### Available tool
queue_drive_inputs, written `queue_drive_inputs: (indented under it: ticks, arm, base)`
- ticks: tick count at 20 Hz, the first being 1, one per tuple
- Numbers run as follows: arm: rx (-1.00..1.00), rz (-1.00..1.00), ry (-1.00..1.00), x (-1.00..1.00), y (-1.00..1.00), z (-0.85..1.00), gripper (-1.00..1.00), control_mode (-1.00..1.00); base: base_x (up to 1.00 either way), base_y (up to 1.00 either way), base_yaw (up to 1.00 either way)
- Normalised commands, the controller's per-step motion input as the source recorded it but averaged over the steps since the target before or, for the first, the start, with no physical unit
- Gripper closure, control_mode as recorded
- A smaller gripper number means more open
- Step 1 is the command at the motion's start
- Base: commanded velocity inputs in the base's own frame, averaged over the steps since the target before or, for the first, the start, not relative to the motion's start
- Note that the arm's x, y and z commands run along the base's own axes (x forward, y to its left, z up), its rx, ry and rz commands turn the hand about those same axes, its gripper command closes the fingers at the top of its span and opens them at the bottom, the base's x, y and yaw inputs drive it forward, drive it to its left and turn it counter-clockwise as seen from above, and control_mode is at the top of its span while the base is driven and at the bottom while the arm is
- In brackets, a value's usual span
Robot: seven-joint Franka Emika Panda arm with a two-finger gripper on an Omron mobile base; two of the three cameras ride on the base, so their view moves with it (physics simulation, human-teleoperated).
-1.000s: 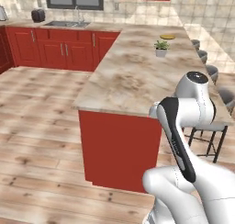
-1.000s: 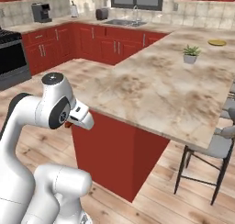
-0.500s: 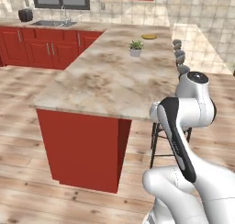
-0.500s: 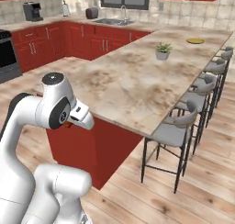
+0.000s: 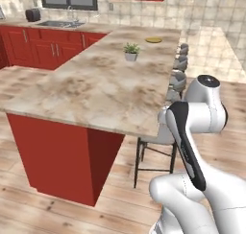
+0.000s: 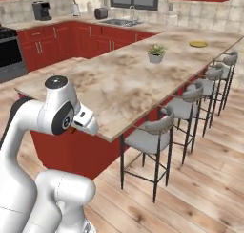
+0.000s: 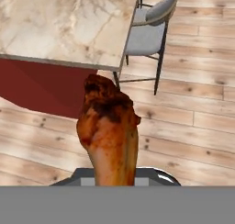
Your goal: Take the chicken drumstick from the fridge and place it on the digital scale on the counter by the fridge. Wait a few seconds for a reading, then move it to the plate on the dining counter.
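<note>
Chicken drumstick (image 7: 109,131) up close in hand view: brown, roasted, rising from the bottom edge, clenched in the tool, held in the air over wood floor (image 7: 183,122) beside the corner of the dining surface (image 7: 64,25); a grey-seated stool (image 7: 149,30) stands just past that corner.

Left base view: long marbled dining surface (image 5: 96,84), small potted plant (image 5: 130,51) on it, yellow plate (image 5: 153,40) near the far end, well apart from the arm.

Right base view: same surface (image 6: 128,79), plant (image 6: 156,53), plate (image 6: 198,44) far off; stools (image 6: 157,136) lined along its right edge.
</note>
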Motion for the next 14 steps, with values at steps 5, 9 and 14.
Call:
queue_drive_inputs:
  ticks: [5,9,14]
  arm:
    - [0.00,0.00,0.00,0.00,0.00,0.00,1.00,1.00]
    - [0.00,0.00,0.00,0.00,0.00,0.00,1.00,1.00]
    - [0.00,0.00,0.00,0.00,0.00,0.00,1.00,1.00]
  base:
    - [0.25,-1.00,0.31]
    - [0.29,-1.00,0.33]
    - [0.38,-1.00,0.33]
